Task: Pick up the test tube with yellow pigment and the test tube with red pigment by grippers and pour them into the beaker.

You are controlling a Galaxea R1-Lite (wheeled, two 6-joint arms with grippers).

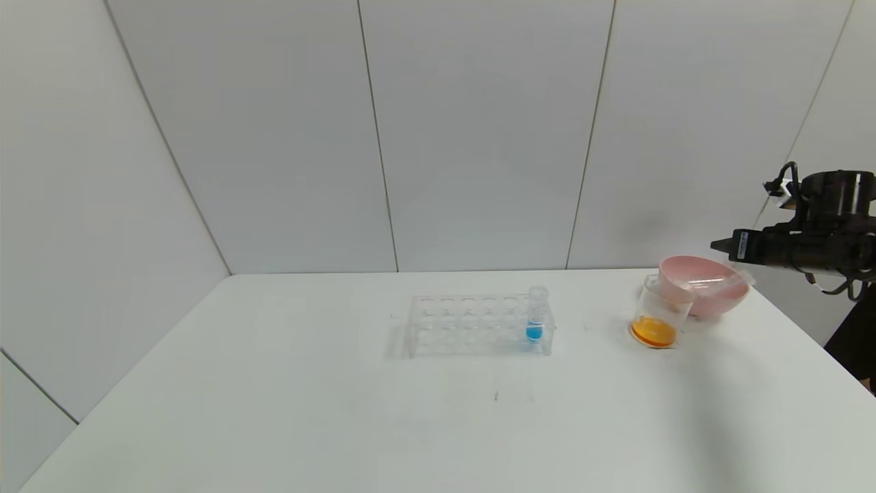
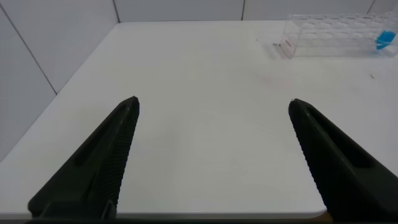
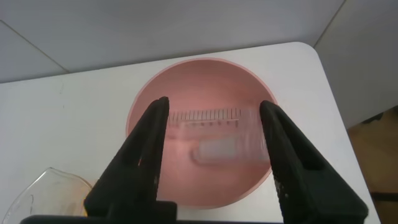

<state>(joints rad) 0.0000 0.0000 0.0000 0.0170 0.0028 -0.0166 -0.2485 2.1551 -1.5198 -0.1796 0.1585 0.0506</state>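
Note:
The clear beaker (image 1: 661,311) stands right of the table's middle with orange liquid at its bottom; its rim also shows in the right wrist view (image 3: 53,185). No tube with yellow or red liquid shows. A clear, empty-looking graduated tube (image 3: 211,117) lies in the pink bowl (image 3: 199,74), its end over the rim (image 1: 736,277). My right gripper (image 3: 213,106) is open and empty above the bowl, at the table's far right (image 1: 718,244). My left gripper (image 2: 213,102) is open and empty over bare table near the front left, out of the head view.
A clear multi-hole rack (image 1: 472,325) stands mid-table and holds one tube with blue liquid (image 1: 535,322); the rack also shows in the left wrist view (image 2: 339,34). The pink bowl (image 1: 725,301) stands behind and right of the beaker, not touching it. White wall panels stand behind the table.

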